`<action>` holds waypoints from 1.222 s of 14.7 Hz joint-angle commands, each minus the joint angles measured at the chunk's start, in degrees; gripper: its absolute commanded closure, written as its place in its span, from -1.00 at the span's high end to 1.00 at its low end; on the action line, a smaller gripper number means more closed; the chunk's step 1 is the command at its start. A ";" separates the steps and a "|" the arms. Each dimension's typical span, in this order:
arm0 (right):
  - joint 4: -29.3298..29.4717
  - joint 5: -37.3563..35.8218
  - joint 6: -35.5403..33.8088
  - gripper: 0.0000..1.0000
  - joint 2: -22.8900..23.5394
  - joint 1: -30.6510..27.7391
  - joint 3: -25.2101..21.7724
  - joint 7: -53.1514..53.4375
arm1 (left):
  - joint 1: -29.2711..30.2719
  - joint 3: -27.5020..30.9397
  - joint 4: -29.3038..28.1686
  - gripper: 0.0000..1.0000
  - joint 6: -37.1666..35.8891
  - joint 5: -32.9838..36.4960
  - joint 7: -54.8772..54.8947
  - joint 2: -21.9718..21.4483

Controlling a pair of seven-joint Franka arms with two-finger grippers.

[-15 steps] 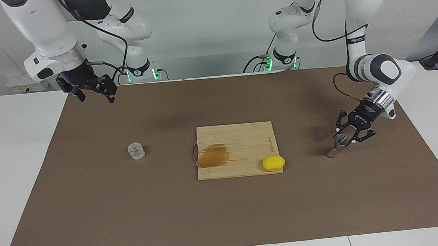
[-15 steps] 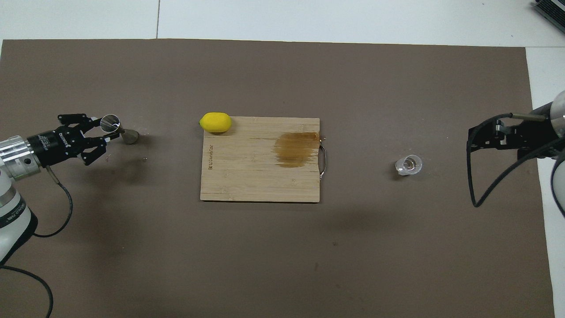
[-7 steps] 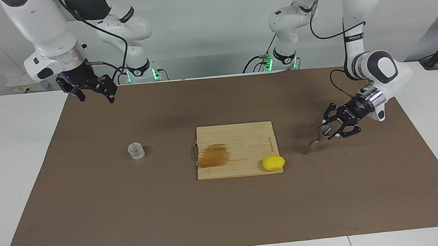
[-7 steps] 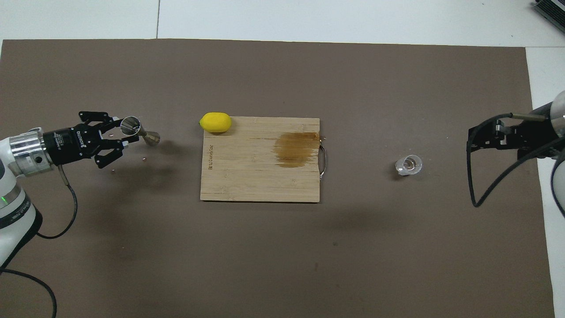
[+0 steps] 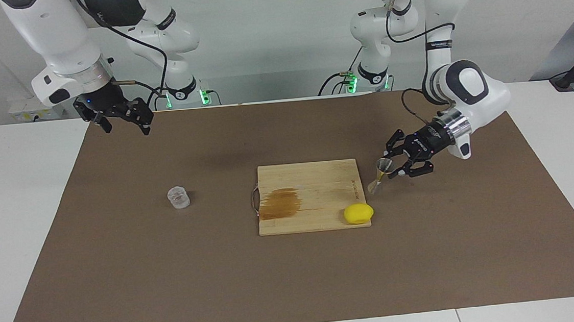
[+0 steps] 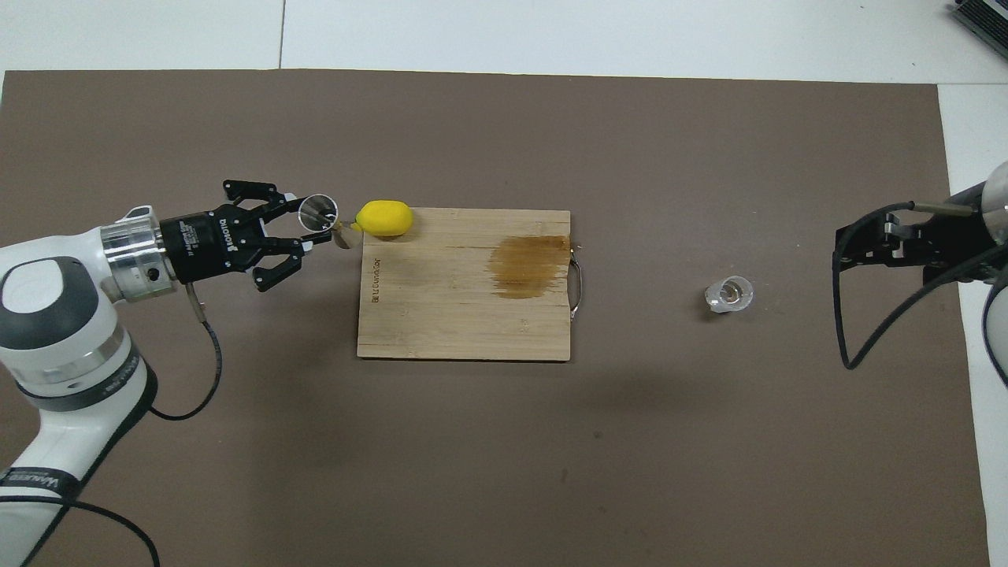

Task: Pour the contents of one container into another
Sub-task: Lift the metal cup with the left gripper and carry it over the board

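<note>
No pouring has begun; the left gripper [image 5: 389, 169] is clamped on the tilted steel jigger [image 5: 379, 175], in the air right of frame centre in the facing view, beside the cutting board [image 5: 316, 207] and above the lemon [image 5: 358, 213]. The clear glass cup [image 5: 178, 197] stands upright at centre-left, untouched, its contents unclear; the right gripper [image 5: 121, 124] waits with fingers spread at upper left, so carrying, aligning and tipping all seem left to do.

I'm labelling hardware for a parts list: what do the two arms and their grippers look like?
Both arms are glossy white with dark grey joint caps and silver wrist rings. The left gripper and right gripper are black linkage-style two-finger units, the left with white lettering. Black cables loop along each arm; green lights glow at the bases.
</note>
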 commanded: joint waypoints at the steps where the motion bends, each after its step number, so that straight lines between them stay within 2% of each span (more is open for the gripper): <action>1: -1.48 -0.28 1.08 1.00 -1.25 -0.58 0.34 -0.51 | -10.59 0.89 -2.62 -1.00 12.22 -9.95 -0.12 -2.01; 3: -1.48 -0.28 1.08 1.00 -1.25 -0.58 0.34 -0.43 | -16.13 0.98 -2.10 -1.00 18.39 -17.25 1.45 -1.49; 6: -1.48 -0.28 1.08 1.00 -1.25 -0.58 0.34 -0.51 | -24.57 0.98 -1.22 -1.00 26.22 -32.35 10.92 -0.43; 7: -1.48 -0.28 1.08 1.00 -1.25 -0.58 0.34 -0.51 | -26.51 0.98 -0.69 -1.00 28.07 -35.19 12.08 -0.34; 11: -1.48 -0.28 1.08 1.00 -1.25 -0.58 0.34 -0.51 | -32.49 1.16 2.72 -1.00 32.29 -39.16 12.71 3.95; 13: -1.48 -0.28 1.08 1.00 -1.17 -0.58 0.34 -0.51 | -33.03 1.16 6.07 -1.00 32.92 -40.66 14.37 7.20; 18: -1.48 -0.28 1.08 1.00 -1.25 -0.58 0.34 -0.43 | -34.35 1.16 9.06 -1.00 32.92 -45.31 20.08 10.55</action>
